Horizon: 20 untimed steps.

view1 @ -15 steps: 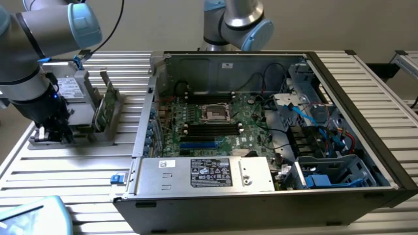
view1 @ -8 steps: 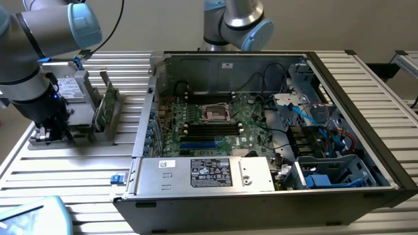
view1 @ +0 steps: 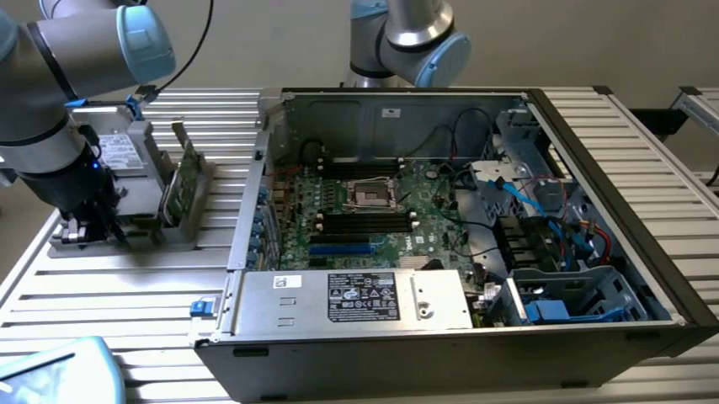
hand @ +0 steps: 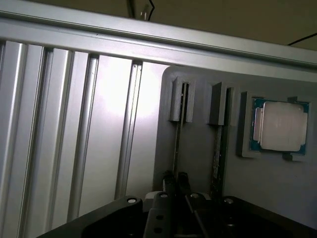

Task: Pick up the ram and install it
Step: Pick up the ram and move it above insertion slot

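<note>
Gripper point(hand: 176, 177) clamps the near end of the ram point(hand: 177, 144), which runs straight ahead in its holder point(hand: 198, 153)

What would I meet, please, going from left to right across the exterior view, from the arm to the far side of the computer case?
gripper → upright green circuit card in the gray holder → CPU socket on the motherboard → blue cables
</note>
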Tool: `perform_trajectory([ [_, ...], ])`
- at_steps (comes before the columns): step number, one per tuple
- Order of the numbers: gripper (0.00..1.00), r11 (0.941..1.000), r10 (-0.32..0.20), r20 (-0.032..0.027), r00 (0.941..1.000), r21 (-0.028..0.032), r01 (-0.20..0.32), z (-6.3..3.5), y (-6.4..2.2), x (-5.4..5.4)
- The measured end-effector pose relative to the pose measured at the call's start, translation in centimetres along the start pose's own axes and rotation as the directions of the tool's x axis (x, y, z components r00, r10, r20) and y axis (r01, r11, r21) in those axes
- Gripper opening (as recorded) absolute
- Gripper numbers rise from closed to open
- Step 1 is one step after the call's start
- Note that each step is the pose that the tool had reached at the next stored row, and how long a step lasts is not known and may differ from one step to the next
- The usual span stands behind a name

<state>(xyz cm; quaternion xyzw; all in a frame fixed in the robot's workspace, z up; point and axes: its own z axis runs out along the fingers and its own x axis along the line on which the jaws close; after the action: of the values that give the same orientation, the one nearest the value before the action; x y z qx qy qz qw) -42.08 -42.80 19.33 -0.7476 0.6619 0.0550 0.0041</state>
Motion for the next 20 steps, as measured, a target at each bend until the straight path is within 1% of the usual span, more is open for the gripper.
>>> perform_trajectory([
  [9,0.14,1.0000,0.000,-0.0001,1.0000,0.0001,0.000,-0.12,0.04,0.0],
  [13,0.14,1.0000,0.000,0.0003,1.0000,-0.0001,0.000,-0.78,0.08,-0.1],
  [18,0.14,1.0000,0.000,0.0020,1.0000,0.0004,0.000,-1.38,0.12,-0.1],
  [20,0.14,1.0000,0.000,0.0025,1.0000,0.0003,0.000,-1.88,0.16,-0.2],
])
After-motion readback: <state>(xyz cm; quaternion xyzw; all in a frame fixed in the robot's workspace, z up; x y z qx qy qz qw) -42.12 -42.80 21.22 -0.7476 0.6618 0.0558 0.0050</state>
